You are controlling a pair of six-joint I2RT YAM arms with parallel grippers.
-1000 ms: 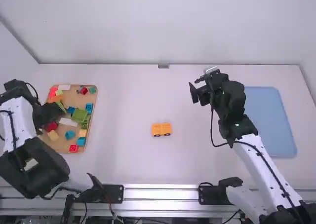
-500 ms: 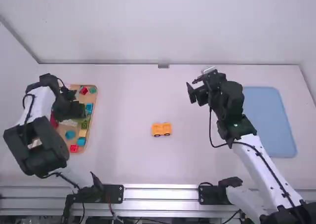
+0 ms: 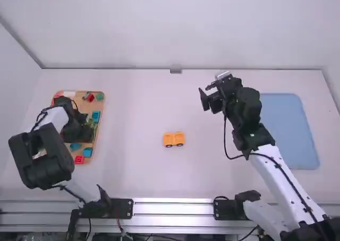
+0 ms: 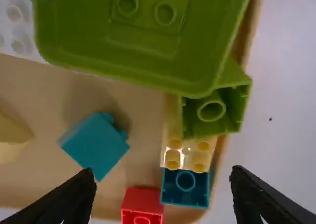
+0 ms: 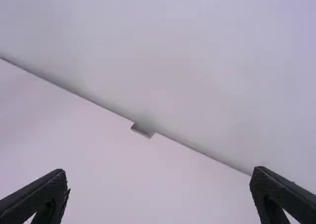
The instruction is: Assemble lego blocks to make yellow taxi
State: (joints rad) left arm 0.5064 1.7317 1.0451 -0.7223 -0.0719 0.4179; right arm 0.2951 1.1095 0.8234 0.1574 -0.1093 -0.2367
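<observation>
In the high view, the toy taxi (image 3: 173,139) sits mid-table, long axis side to side, wheels toward the arms' bases; I can't tell its front. The left gripper (image 3: 78,130) partly hides the plastic blocks (image 3: 79,160).

Left wrist view: jaws apart, a hollow green block (image 4: 133,71) cut off at the edge.

Right wrist view: the right gripper's (image 3: 205,95) jaws stand apart.
</observation>
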